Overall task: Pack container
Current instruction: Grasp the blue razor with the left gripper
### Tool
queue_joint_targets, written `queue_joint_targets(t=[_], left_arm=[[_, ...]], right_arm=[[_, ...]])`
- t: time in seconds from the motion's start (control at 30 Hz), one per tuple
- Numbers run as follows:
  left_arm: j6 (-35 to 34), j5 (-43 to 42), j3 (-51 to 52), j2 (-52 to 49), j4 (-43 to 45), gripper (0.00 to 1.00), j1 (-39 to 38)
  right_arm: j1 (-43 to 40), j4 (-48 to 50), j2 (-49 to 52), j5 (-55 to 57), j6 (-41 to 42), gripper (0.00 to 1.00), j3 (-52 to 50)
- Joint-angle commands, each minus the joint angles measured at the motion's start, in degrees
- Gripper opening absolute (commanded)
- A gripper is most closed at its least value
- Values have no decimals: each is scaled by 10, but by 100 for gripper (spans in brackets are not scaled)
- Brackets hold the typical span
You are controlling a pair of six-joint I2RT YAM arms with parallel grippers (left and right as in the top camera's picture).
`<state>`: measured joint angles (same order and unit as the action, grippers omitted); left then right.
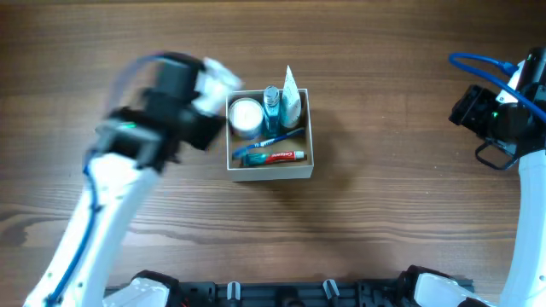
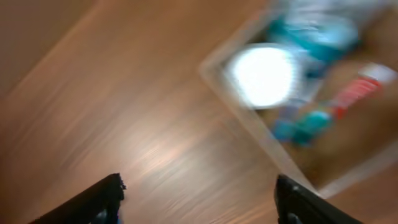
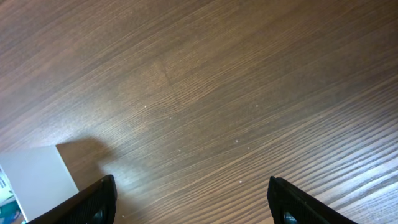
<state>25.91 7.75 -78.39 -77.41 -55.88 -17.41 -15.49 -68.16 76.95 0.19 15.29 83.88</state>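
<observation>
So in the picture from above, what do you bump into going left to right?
Left arm → inside the container: round white jar → blue bottle → white tube → right arm.

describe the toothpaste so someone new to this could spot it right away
Find the square white-walled container in the middle of the wooden table. Along its wall nearest the robot lies the toothpaste tube, flat and sideways. It alone is red and white, beside a blue toothbrush.

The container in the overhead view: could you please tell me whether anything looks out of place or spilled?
Nothing spilled or damaged. Only the white tube stands out, jutting past the back wall of the container; the rest lies inside.
</observation>
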Motion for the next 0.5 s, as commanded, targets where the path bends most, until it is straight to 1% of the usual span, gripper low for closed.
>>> queue_joint_targets(t=[0.0, 0.07, 0.17, 0.23, 0.3, 0.37, 0.47], left_arm=[[-100, 15, 2, -22, 23, 80, 196], [-112, -32, 6, -64, 32, 80, 299], [-115, -78, 6, -153, 35, 82, 396], [-130, -78, 6, -204, 43, 83, 426], [-131, -88, 6, -264, 46, 82, 445], [-131, -88, 6, -315, 56, 82, 450], [-131, -88, 6, -360, 75, 82, 450]], right_arm=[[-2, 2, 5, -2, -3, 78, -3], [-2, 1, 5, -2, -3, 78, -3], [-2, 1, 5, -2, -5, 79, -3], [-2, 1, 5, -2, -5, 79, -3], [-2, 1, 5, -2, -6, 79, -3], [-2, 1, 5, -2, -8, 79, -3], [-2, 1, 5, -2, -8, 78, -3]])
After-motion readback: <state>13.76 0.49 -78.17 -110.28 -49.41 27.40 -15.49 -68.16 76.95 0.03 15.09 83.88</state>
